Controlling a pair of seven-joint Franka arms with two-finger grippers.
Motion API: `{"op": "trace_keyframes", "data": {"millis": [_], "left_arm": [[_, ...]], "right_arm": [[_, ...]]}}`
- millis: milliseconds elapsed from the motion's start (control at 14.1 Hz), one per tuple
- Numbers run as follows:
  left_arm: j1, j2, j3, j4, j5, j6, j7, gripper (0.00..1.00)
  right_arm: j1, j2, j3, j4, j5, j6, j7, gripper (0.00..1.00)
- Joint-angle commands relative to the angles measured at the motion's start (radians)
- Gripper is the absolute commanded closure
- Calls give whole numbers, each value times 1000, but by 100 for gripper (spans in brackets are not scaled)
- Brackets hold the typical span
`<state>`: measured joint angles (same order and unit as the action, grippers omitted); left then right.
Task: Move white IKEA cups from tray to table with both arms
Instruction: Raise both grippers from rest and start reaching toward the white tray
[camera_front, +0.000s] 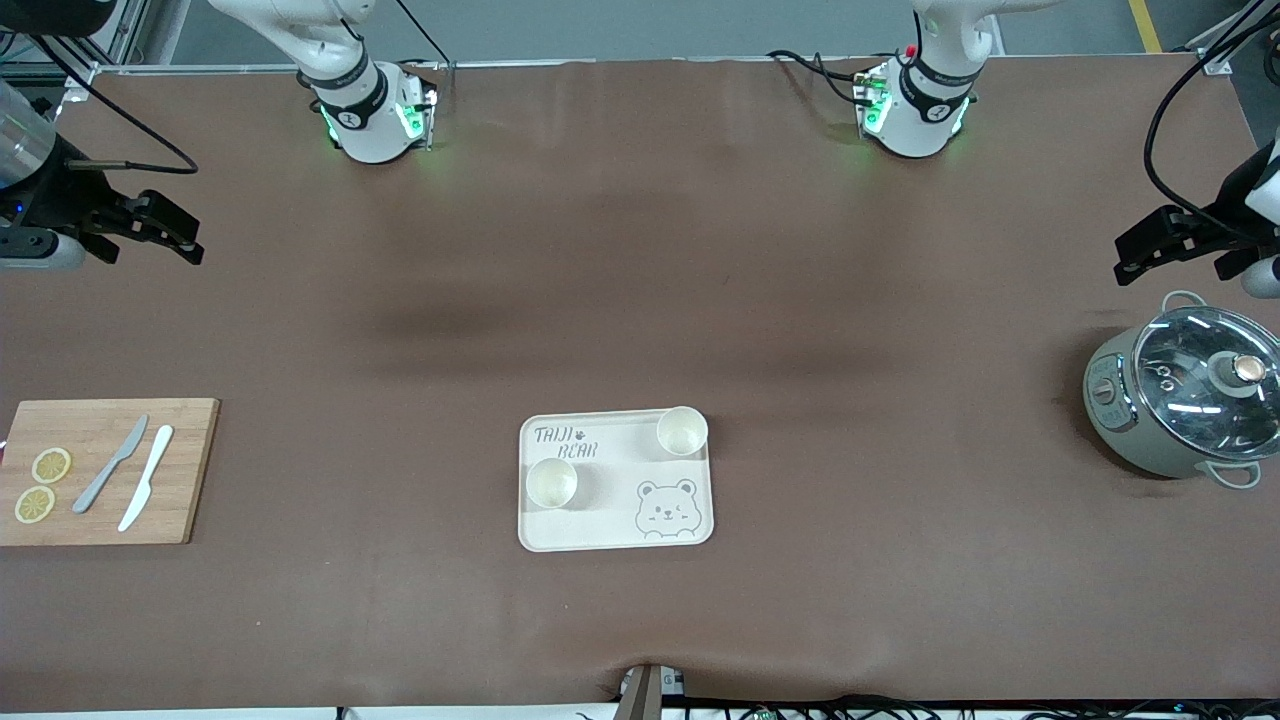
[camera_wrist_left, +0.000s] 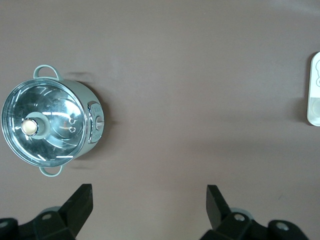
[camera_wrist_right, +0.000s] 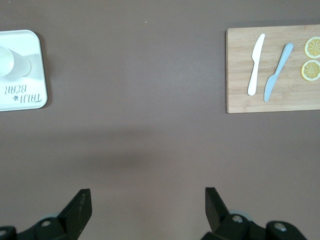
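Note:
Two white IKEA cups stand upright on a cream tray (camera_front: 610, 530) with a bear drawing, in the middle of the table. One cup (camera_front: 552, 481) is nearer the front camera, toward the right arm's end; the other cup (camera_front: 683, 430) sits at the tray's corner toward the left arm's end. The right wrist view catches one cup (camera_wrist_right: 11, 62) on the tray (camera_wrist_right: 27, 97). My right gripper (camera_front: 185, 238) hangs open and empty over bare table at the right arm's end (camera_wrist_right: 148, 207). My left gripper (camera_front: 1125, 262) hangs open and empty over bare table at the left arm's end (camera_wrist_left: 149, 205).
A grey-green pot (camera_front: 1185, 400) with a glass lid stands at the left arm's end, also in the left wrist view (camera_wrist_left: 50, 127). A wooden cutting board (camera_front: 100, 510) with two knives and two lemon slices lies at the right arm's end (camera_wrist_right: 240, 100).

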<state>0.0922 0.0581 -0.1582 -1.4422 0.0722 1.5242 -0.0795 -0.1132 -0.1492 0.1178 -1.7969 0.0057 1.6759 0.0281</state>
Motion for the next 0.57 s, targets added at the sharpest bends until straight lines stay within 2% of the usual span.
{"op": "trace_keyframes", "data": {"millis": [0, 142, 497], "left_arm": [[4, 11, -3, 2, -6, -16, 20, 0], [1, 40, -9, -1, -8, -16, 1, 0], [-14, 150, -15, 3, -17, 54, -25, 0]], "right_arm": [[-3, 37, 0, 85, 11, -16, -3, 0], [1, 69, 0, 120, 14, -59, 6, 0], [20, 115, 2, 168, 13, -45, -13, 0]]}}
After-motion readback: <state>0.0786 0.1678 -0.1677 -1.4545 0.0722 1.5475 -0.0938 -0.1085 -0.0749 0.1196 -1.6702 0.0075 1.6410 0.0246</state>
